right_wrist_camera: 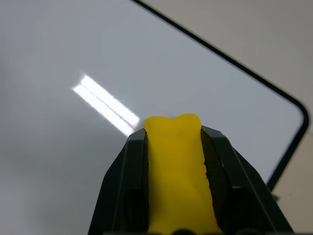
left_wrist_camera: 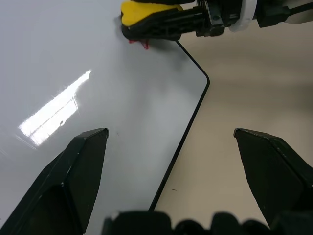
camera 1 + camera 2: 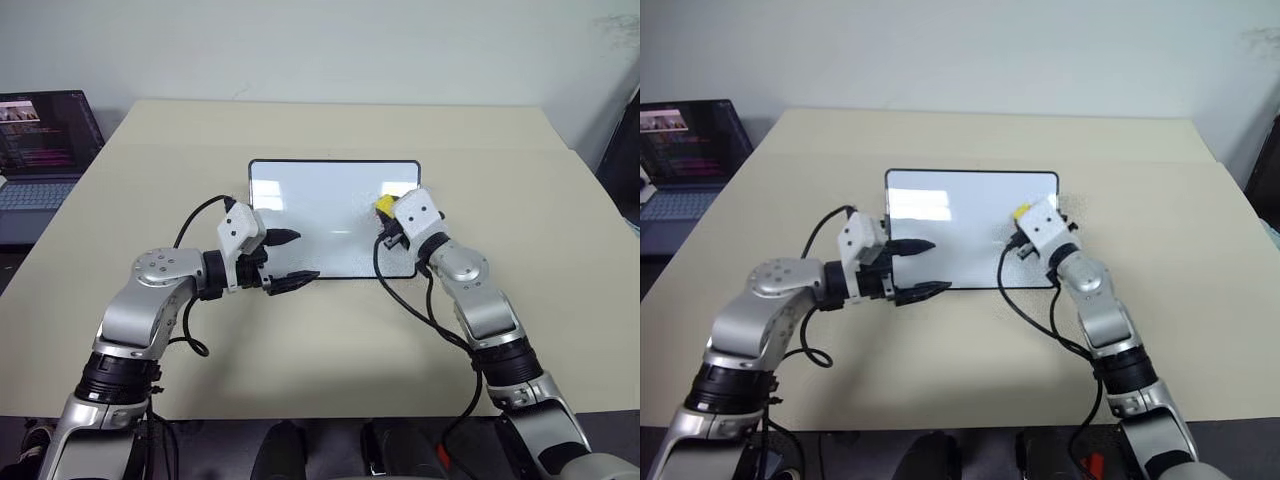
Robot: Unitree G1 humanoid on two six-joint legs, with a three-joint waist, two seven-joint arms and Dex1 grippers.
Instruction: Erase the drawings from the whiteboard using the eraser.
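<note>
A laptop point(image 3: 40, 150) with a lit screen sits at the far left, off the edge of a beige table point(image 3: 330, 360). Moving rightward, the robot's left gripper point(image 3: 290, 258) hovers over the near left corner of the whiteboard point(image 3: 320, 215), its two black fingers point(image 2: 73, 171) spread wide apart and holding nothing; one fingertip lies over the board's white surface and the other near its front edge. The whiteboard lies flat in the middle of the table, a glossy white rectangle with a thin black frame and rounded corners, catching a bright streak of reflected light. Most of its surface looks blank from the head camera. Further right, the right gripper point(image 3: 386, 222) reaches over the board's right side, fingers pinched tight on the eraser point(image 1: 177, 171), a yellow block clamped between the two black fingers with its tip sticking out past them. In the left wrist view, the eraser rests against the board near its right edge, and a small remnant of the drawings point(image 2: 139, 43), a bit of red marker, peeks out just beside the eraser's dark underside.
</note>
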